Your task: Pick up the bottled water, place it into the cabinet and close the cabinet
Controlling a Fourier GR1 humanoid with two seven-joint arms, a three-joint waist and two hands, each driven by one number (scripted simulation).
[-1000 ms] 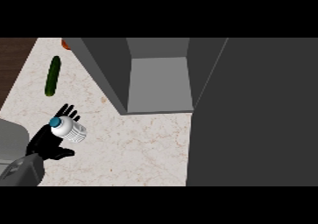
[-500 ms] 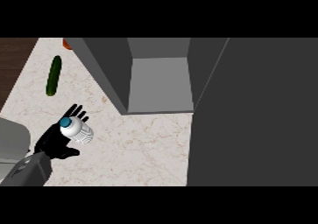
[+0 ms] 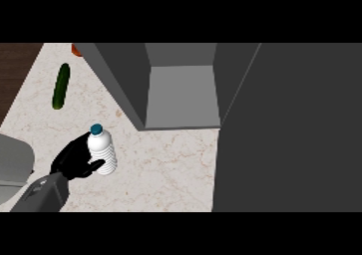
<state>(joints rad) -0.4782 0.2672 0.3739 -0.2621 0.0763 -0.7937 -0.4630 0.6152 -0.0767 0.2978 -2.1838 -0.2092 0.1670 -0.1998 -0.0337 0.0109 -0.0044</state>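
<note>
The bottled water (image 3: 102, 151), white and ribbed with a blue cap, is held over the marble counter (image 3: 169, 169) at the lower left. My left hand (image 3: 75, 161) is curled round its left side, thumb across the front of its lower part. The bottle's cap points up the view, toward the cabinet. The grey cabinet (image 3: 180, 94) stands open just above and right of the bottle, its inside bare. Its dark door (image 3: 294, 129) is swung out and fills the right side. My right hand does not show.
A green cucumber (image 3: 61, 85) lies on the counter at the upper left, with a red object (image 3: 77, 49) partly hidden behind the cabinet's corner. A grey rounded object (image 3: 7, 169) sits at the left edge beside my forearm.
The left hand has closed round the bottle and lifted it. The bottle has tilted, so its side shows instead of its top, and it has shifted slightly toward the cabinet.
</note>
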